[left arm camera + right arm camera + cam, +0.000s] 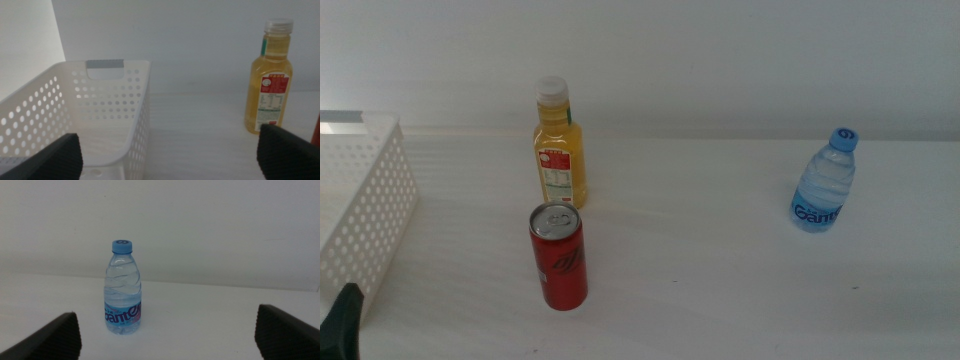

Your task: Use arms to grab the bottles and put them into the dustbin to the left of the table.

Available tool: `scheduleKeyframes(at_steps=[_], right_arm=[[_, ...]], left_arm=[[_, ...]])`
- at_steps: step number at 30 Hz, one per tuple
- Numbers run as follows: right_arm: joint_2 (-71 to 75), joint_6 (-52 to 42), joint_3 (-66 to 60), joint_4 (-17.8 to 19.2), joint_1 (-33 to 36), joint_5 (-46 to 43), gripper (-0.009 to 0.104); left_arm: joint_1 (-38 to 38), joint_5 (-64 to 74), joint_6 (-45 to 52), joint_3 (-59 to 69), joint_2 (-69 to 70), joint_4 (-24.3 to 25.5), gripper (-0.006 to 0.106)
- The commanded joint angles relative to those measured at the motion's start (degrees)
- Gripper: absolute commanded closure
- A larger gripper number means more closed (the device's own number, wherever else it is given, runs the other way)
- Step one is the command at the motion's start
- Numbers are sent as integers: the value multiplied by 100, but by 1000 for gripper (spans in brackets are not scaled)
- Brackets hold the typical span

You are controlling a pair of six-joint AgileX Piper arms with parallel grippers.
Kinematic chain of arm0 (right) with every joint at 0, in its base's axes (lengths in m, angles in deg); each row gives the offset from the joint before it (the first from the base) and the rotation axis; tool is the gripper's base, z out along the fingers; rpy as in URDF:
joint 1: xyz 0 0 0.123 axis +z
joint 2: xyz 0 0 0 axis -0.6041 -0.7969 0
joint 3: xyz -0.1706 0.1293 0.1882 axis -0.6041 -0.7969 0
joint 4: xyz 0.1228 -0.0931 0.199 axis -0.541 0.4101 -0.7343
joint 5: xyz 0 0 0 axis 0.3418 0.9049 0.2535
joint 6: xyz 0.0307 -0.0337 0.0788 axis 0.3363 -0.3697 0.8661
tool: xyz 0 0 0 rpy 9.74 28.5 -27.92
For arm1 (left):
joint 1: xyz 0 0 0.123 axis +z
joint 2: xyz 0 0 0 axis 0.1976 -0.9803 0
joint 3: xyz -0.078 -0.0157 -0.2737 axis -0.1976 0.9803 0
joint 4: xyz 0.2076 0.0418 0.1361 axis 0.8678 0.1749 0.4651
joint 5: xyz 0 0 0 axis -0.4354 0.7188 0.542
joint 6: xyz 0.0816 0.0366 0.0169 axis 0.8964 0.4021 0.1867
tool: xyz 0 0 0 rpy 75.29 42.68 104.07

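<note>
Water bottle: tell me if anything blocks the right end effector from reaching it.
Nothing visible does. The right end effector is open, and only bare table lies before the upright water bottle.

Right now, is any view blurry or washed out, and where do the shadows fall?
Middle view: sharp, even light; the red can casts only a faint shadow. Left wrist view: soft focus, basket rim bright against the wall. Right wrist view: water bottle crisp, with near fingers blurred.
</note>
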Motion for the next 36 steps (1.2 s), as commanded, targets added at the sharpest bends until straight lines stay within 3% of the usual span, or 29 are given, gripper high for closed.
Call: scheduleKeyframes(at_steps=[1,27,36], right_arm=[[234,-12,-257,10,-47,-66,2],[234,-12,-257,10,-47,-66,2],[234,-12,-257,10,-47,-66,2]], left_arm=[[-155,-119,37,222,102,-51,7],[-2465,-2766,24,222,-3567,-119,7],[-3223,-3659,24,232,-4946,-719,7]])
